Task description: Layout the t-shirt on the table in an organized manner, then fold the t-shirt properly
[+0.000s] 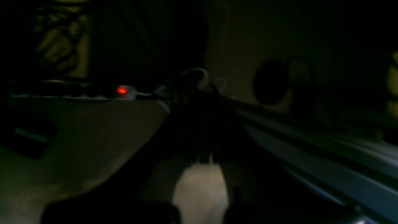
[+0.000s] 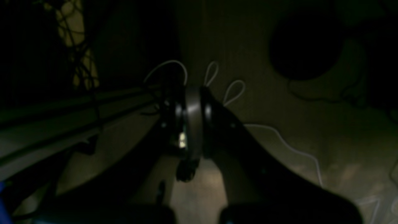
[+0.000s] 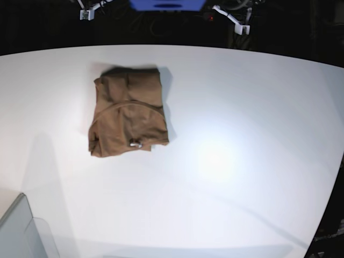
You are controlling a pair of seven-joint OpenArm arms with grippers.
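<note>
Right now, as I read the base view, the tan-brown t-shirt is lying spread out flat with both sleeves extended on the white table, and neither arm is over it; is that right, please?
Not quite. In the base view the t-shirt is folded into a compact, roughly square packet with no sleeves extended. The rest holds: it lies on the white table, and neither arm is over it.

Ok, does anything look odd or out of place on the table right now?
Only the t-shirt's slightly uneven edges: it lies folded in a compact, roughly square packet on the table. No spill or damage shows.
</note>
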